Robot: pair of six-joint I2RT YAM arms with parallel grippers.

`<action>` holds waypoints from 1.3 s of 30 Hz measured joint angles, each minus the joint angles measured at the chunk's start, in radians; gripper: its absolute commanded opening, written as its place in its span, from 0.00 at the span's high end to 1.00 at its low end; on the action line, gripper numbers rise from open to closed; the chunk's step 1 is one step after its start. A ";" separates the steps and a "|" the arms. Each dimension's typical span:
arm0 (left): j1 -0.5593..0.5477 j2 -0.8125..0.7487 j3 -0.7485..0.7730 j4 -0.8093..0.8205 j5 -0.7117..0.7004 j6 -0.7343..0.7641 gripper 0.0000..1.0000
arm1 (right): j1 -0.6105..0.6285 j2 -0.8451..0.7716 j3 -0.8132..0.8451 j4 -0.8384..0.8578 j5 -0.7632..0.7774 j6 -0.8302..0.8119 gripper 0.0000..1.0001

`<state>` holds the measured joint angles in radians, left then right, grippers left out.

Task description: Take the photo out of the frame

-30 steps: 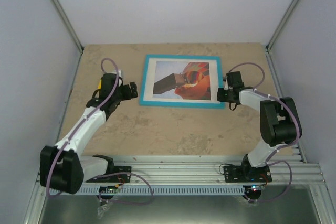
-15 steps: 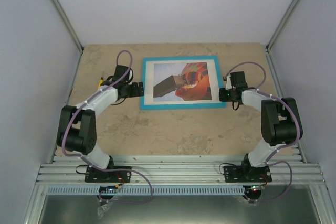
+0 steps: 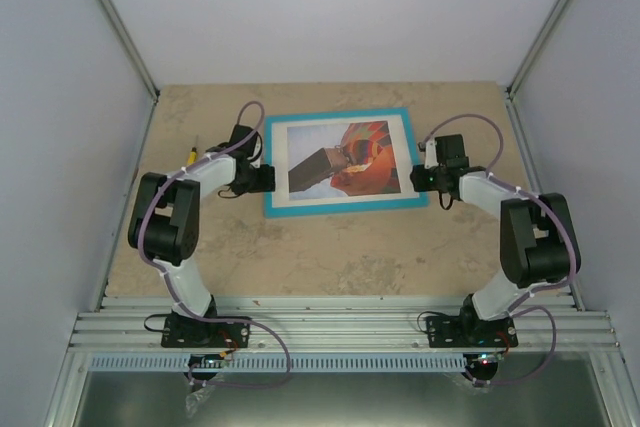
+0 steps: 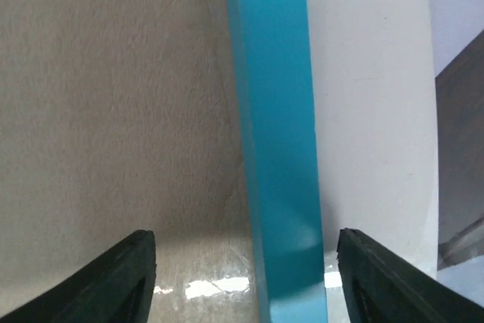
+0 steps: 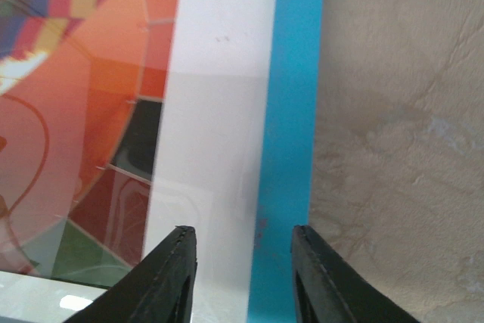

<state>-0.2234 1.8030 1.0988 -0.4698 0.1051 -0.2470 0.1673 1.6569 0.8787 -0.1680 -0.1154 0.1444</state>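
Turquoise frame (image 3: 345, 209) lies flat and face up on the desk (image 3: 330, 267), with the balloon photo (image 3: 350, 159) inside it behind a white border (image 5: 219, 149). The left gripper (image 3: 266, 178) sits at the frame's left edge, jaws apart astride that edge. The right gripper (image 3: 421, 179) mirrors it at the frame's right edge, also parted and gripping nothing. The likely reason is to take both sides so the frame can be lifted or turned to reach its back. No label or lettering is readable.

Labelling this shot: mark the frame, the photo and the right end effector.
the frame (image 3: 345, 209): top external view, near turquoise edge.
the photo (image 3: 365, 149): top external view, orange balloon.
right end effector (image 5: 242, 236): right wrist view, between its fingertips.
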 measured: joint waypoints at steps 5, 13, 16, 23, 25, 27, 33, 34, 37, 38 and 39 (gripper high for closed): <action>0.000 0.019 0.008 -0.019 0.019 0.007 0.52 | 0.035 -0.065 -0.002 -0.002 0.018 0.010 0.54; -0.003 0.042 0.038 -0.035 0.058 0.005 0.73 | 0.124 -0.161 -0.003 -0.029 0.046 0.002 0.42; -0.007 0.048 0.048 -0.042 0.063 0.002 0.83 | 0.196 -0.188 -0.003 -0.034 0.061 -0.020 0.40; -0.006 0.048 0.055 -0.052 0.039 -0.002 0.99 | 0.385 -0.215 -0.003 -0.034 0.126 -0.126 0.32; -0.006 0.045 0.055 -0.058 0.035 0.001 1.00 | 0.439 -0.218 -0.003 -0.034 0.155 -0.166 0.31; -0.007 0.039 0.055 -0.073 0.030 0.001 1.00 | 0.504 -0.221 -0.003 -0.034 0.192 -0.215 0.31; -0.007 -0.015 0.056 -0.124 0.002 0.001 1.00 | 0.708 -0.220 -0.016 -0.014 0.351 -0.358 0.26; -0.007 -0.029 0.056 -0.131 -0.002 0.001 1.00 | 0.743 -0.218 -0.024 -0.003 0.382 -0.381 0.25; -0.007 -0.061 0.063 -0.154 -0.014 0.000 1.00 | 0.831 -0.201 -0.044 0.028 0.472 -0.443 0.23; -0.007 -0.070 0.066 -0.160 -0.018 0.000 1.00 | 0.856 -0.191 -0.050 0.042 0.505 -0.466 0.23; -0.007 -0.077 0.068 -0.164 -0.021 0.000 1.00 | 0.876 -0.180 -0.055 0.058 0.536 -0.489 0.23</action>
<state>-0.2302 1.7260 1.1664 -0.6338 0.0845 -0.2470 1.0435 1.4773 0.8238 -0.1097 0.4210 -0.3443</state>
